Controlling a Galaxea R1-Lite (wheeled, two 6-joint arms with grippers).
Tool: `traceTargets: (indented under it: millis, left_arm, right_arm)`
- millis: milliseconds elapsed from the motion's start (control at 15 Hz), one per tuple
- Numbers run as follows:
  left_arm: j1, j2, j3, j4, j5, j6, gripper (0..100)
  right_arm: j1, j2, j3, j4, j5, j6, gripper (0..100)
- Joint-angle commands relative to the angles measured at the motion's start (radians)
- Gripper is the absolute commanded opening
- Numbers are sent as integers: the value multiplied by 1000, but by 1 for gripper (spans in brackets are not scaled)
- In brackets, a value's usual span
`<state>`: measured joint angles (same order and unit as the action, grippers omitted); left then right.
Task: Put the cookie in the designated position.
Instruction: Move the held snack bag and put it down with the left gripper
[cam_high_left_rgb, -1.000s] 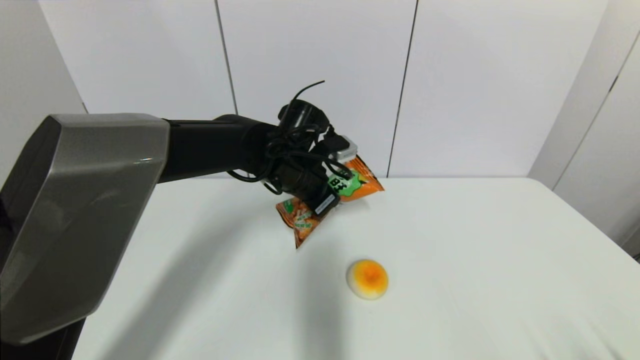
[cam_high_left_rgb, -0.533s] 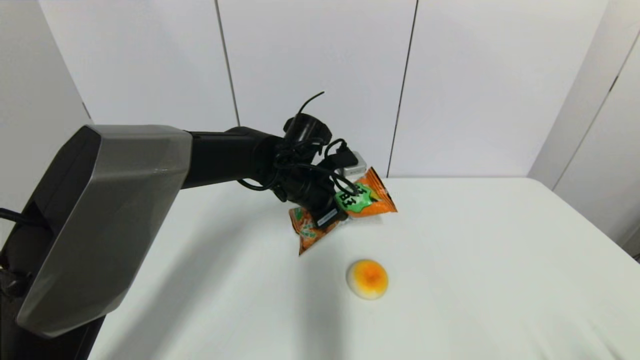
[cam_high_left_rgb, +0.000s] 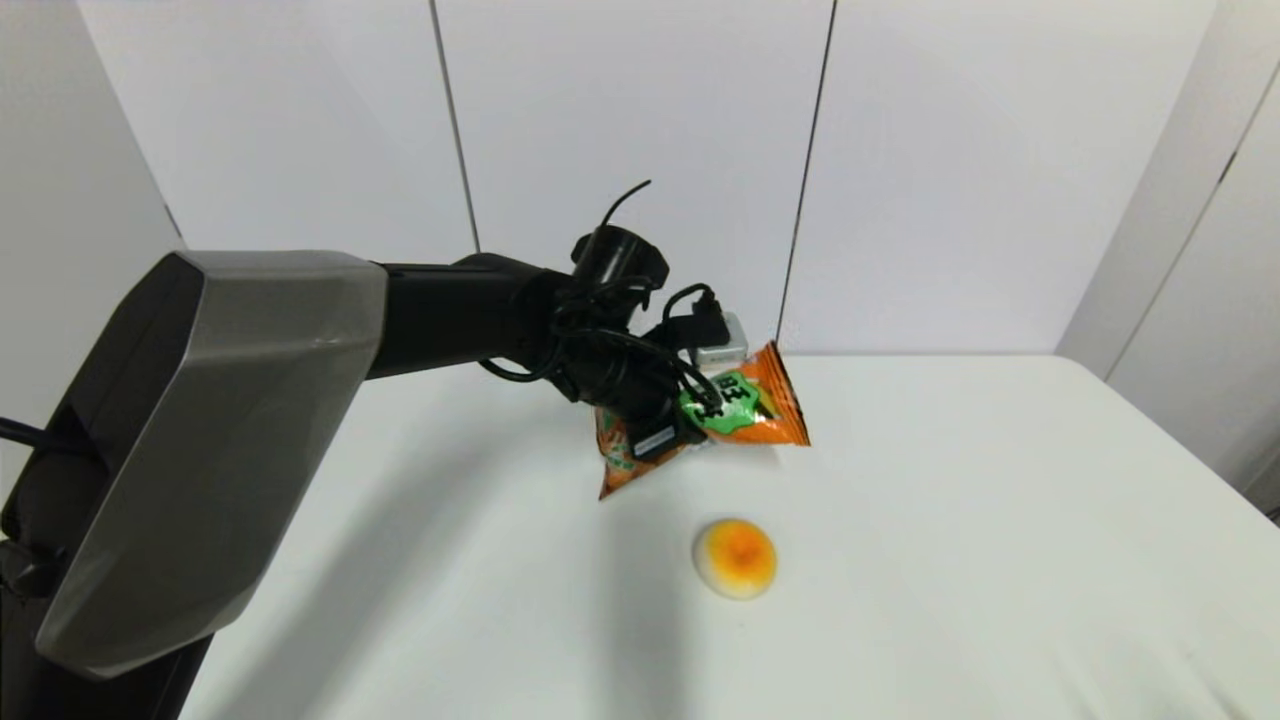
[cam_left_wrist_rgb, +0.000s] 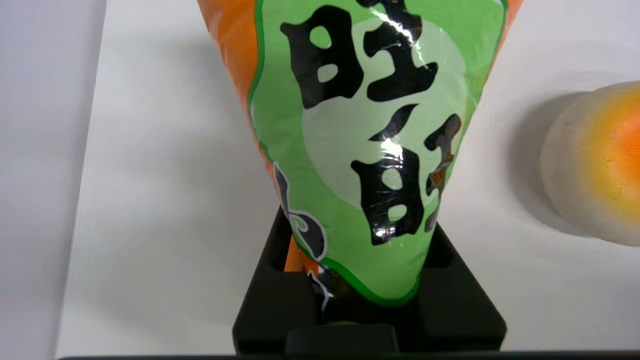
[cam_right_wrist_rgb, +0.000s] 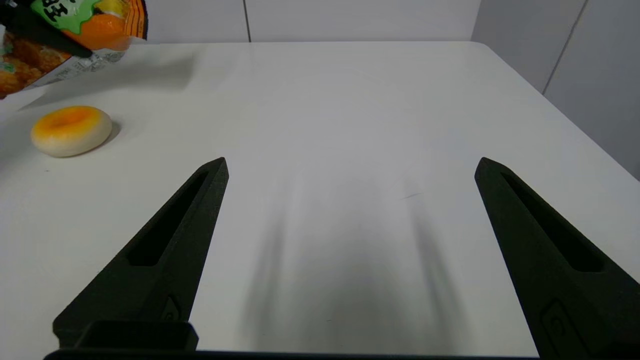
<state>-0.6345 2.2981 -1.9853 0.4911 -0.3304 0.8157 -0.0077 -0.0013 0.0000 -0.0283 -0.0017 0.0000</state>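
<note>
Here left pincer (cam_high_left_rgb: 672, 432) grips cookie (cam_high_left_rgb: 745, 408) mid-table.

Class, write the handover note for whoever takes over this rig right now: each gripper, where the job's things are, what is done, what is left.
Left gripper: shut on the cookie, held just above the table, beyond the round yellow-orange dome.
Right gripper: open, holding nothing, parked low over the table's right side.
Done: cookie picked up.
Left: set it down at its place and release.

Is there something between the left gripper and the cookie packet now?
No. The left gripper is already shut on the cookie packet, held above the table. The yellow-orange dome lies apart, nearer the robot.
</note>
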Motion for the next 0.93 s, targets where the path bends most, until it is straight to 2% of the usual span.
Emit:
traceTargets:
  millis: [67, 533, 933]
  left_arm:
    - [-8, -2, 0, 9, -44, 122, 0]
    - [-44, 18, 0, 11, -62, 186, 0]
    - [-54, 34, 0, 12, -62, 187, 0]
  right_arm:
    - [0, 1, 8, -1, 0, 0, 100]
    - [0, 1, 8, -1, 0, 0, 100]
    - [0, 1, 8, -1, 0, 0, 100]
